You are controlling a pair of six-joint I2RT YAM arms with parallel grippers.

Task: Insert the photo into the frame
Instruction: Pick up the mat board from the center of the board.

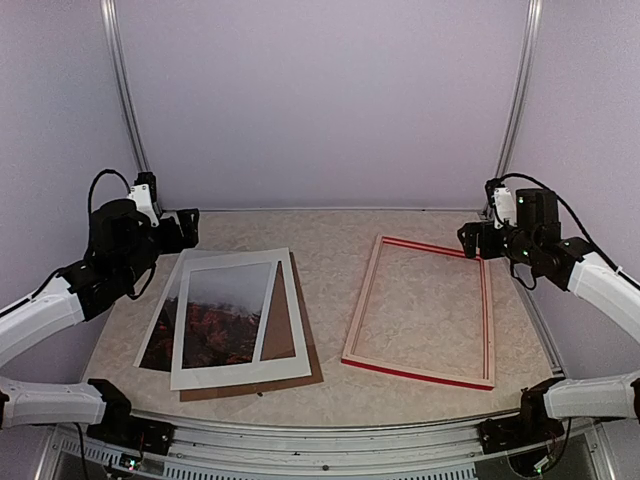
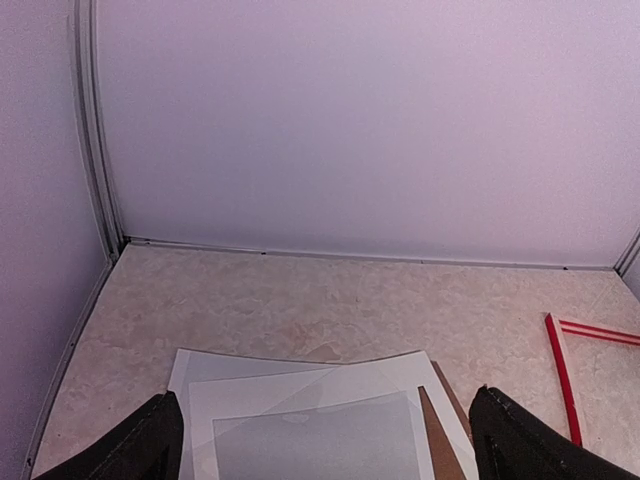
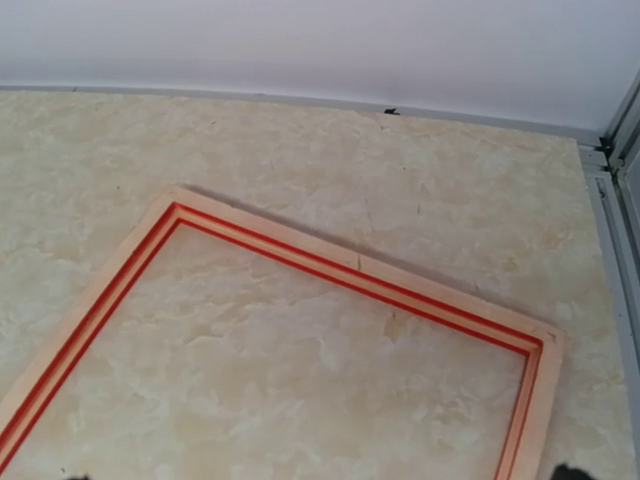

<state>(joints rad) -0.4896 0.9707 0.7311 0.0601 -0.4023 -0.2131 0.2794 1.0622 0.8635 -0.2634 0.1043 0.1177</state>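
Left claw (image 1: 186, 228): jaws spread wide, nothing between them, hanging above the table (image 1: 330, 235). Just below and ahead of it, a white mat board (image 1: 235, 375) lies over the photo (image 1: 215, 325). The photo's red foliage shows through the mat's window and pokes out past its left edge. A brown backing board (image 1: 312, 360) lies under both. Well off to this claw's right is the frame (image 1: 415, 372). Right claw (image 1: 468, 240): also wide open and empty, hovering over the frame's far corner. Frame lies flat, pale wood up, bare table showing through it.
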